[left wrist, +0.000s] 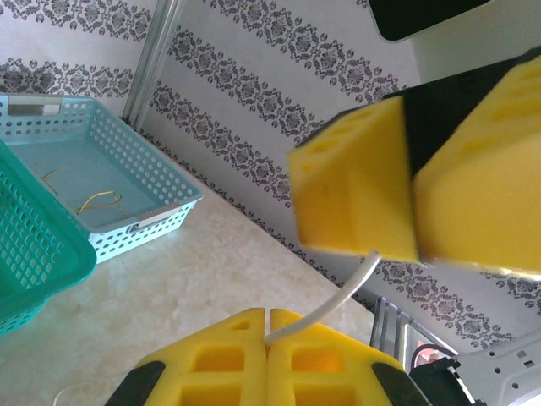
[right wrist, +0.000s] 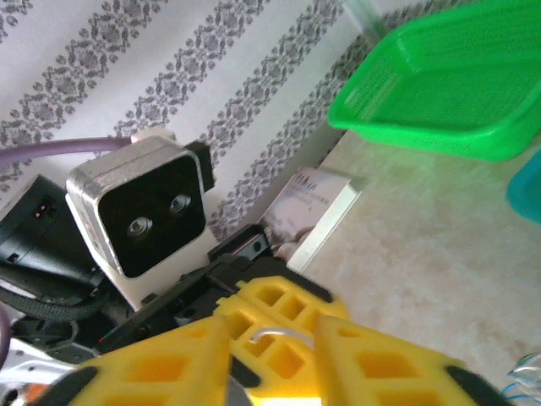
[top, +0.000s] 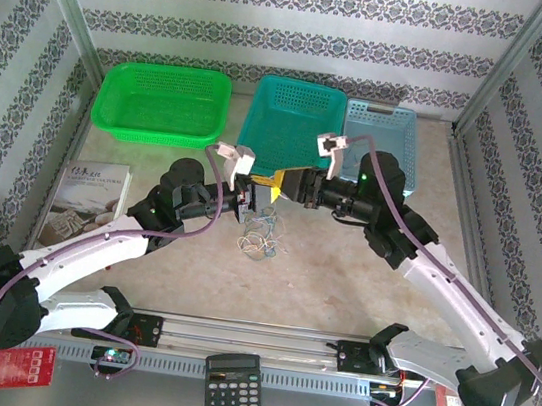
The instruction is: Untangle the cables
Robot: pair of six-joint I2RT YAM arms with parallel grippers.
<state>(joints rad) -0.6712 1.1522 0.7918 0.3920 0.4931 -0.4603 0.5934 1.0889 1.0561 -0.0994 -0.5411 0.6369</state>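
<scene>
The cables (top: 261, 239) lie as a small tangle of yellow, blue and whitish loops on the table, just below both grippers. My left gripper (top: 247, 200) (left wrist: 269, 331) is shut on a whitish cable (left wrist: 342, 292) at its fingertips. That cable curves up to the yellow fingers (left wrist: 397, 186) of my right gripper (top: 275, 187), which faces the left one tip to tip. In the right wrist view my right gripper (right wrist: 272, 328) stands open, and the whitish cable (right wrist: 283, 333) arcs across the gap between its fingers. A bit of the tangle (right wrist: 524, 374) shows at the lower right.
Three baskets stand at the back: green (top: 162, 102), teal (top: 292, 125) and light blue (top: 385, 143). The light blue basket's rim (left wrist: 127, 169) encloses thin yellow wires (left wrist: 97, 200). A book (top: 84, 202) lies at the left, a calculator (top: 232, 389) at the near edge.
</scene>
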